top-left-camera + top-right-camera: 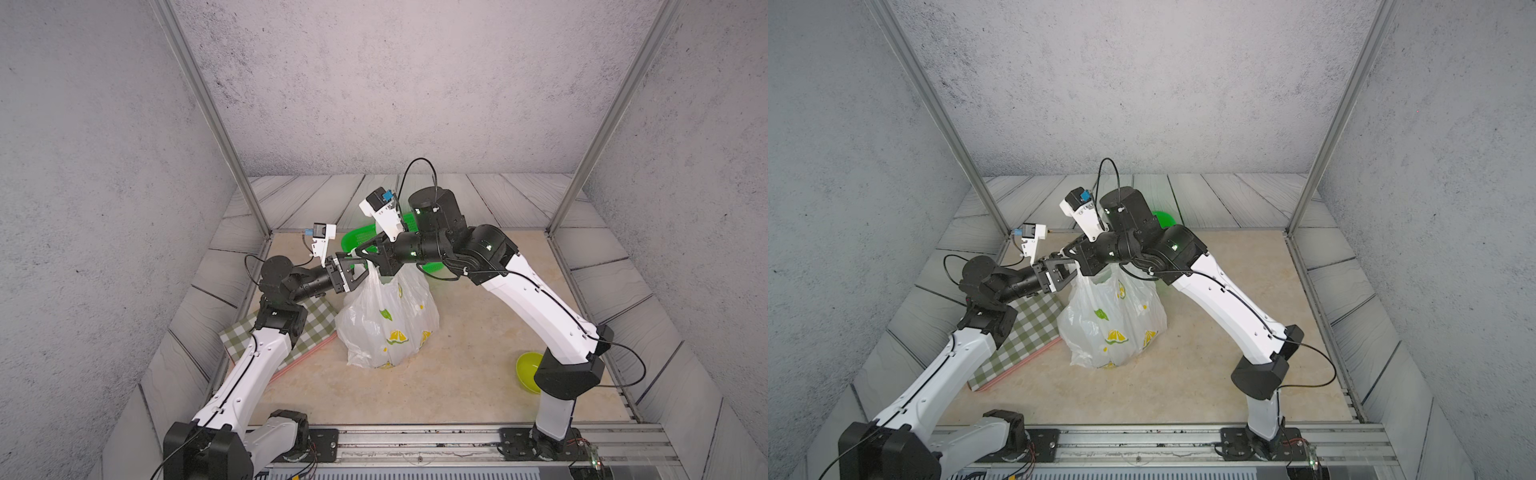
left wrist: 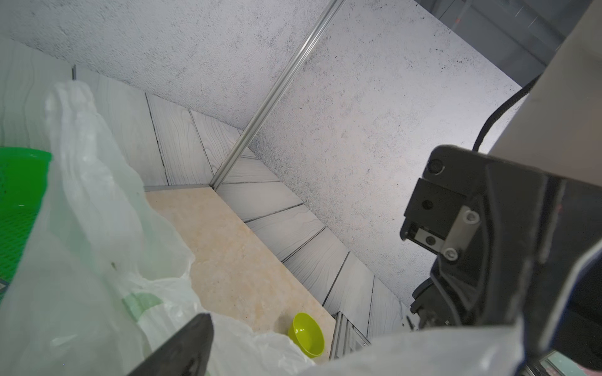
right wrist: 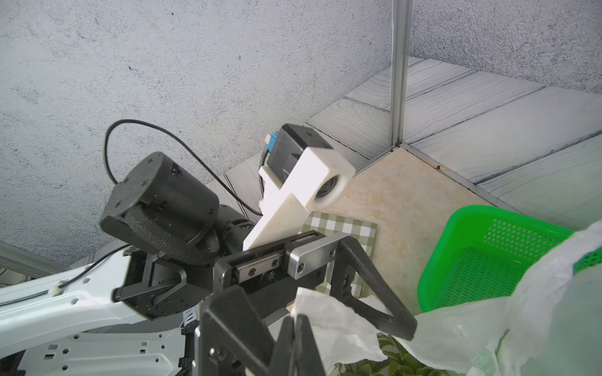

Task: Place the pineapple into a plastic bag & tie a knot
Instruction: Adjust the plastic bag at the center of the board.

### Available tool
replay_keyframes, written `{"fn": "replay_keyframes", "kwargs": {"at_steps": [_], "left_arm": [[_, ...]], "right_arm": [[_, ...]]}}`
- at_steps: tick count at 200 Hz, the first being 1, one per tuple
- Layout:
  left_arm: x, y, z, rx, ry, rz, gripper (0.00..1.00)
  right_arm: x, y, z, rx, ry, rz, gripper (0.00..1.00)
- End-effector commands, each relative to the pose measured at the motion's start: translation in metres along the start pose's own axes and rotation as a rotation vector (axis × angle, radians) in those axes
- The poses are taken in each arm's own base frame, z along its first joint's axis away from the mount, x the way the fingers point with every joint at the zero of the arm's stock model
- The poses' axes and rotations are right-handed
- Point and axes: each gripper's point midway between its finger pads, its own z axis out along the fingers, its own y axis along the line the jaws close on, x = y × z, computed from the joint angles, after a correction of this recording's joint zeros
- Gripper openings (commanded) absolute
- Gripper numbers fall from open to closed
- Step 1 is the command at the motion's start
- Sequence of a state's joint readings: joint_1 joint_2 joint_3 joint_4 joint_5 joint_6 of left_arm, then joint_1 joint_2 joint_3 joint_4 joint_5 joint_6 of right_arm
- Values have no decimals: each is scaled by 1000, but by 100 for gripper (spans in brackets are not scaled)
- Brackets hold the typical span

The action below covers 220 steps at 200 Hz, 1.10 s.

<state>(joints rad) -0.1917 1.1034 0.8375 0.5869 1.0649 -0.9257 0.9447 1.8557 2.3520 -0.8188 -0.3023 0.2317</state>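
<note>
Green-and-white checked cloth (image 1: 318,328) lies flat just left of the plastic bag (image 1: 386,324), and your left arm reaches across it. The bag's printing is pictures only: yellow lemon slices, green leaves and small daisies on thin white film.

Your left gripper (image 1: 360,276) sits at the bag's upper left, level with its neck. Its jaws are spread wide and clamp nothing. The bag's handle (image 2: 78,123) runs up right past its fingertips, and you cannot tell whether they brush the plastic.

The bag itself stands bulging on the beige stone-look tabletop (image 1: 457,374), with its top drawn up into one narrow strand. Whether that strand is tied you cannot tell from these views.

Your right gripper (image 1: 359,250) hangs directly above the bag's top. Its jaws are pressed together on the white plastic, and a small end of film pokes out past the tips. In the right wrist view, crumpled film lies against those closed tips. Just beyond them the pineapple crown (image 3: 394,355) shows as spiky green leaves down in the bag's mouth.

Behind the bag sits a green mesh basket (image 1: 361,239), largely hidden by your right arm's wrist and forearm. To the bag's right and well apart from it, a lime-yellow bowl (image 1: 528,370) rests on the tabletop. Your right arm's elbow covers part of it in a top view.
</note>
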Motion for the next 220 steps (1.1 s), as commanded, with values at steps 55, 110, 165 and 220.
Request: {"fn": "replay_keyframes", "kwargs": {"at_steps": [55,110,165,220], "left_arm": [[10,-11,-2,-35,63,54,95],[11,-23,-3,39,69,16,99],[9,-30,5,77,87,18,100],[24,-16,16,-20,123,44,94]], "right_arm": [[-10,-14,-17,54,-75,-7,0],[-3,-22,-32,58,-85,-3,0],[-6,-21,-26,29,-82,4,0],[-15,-27,-17,23,-108,59,0]]}}
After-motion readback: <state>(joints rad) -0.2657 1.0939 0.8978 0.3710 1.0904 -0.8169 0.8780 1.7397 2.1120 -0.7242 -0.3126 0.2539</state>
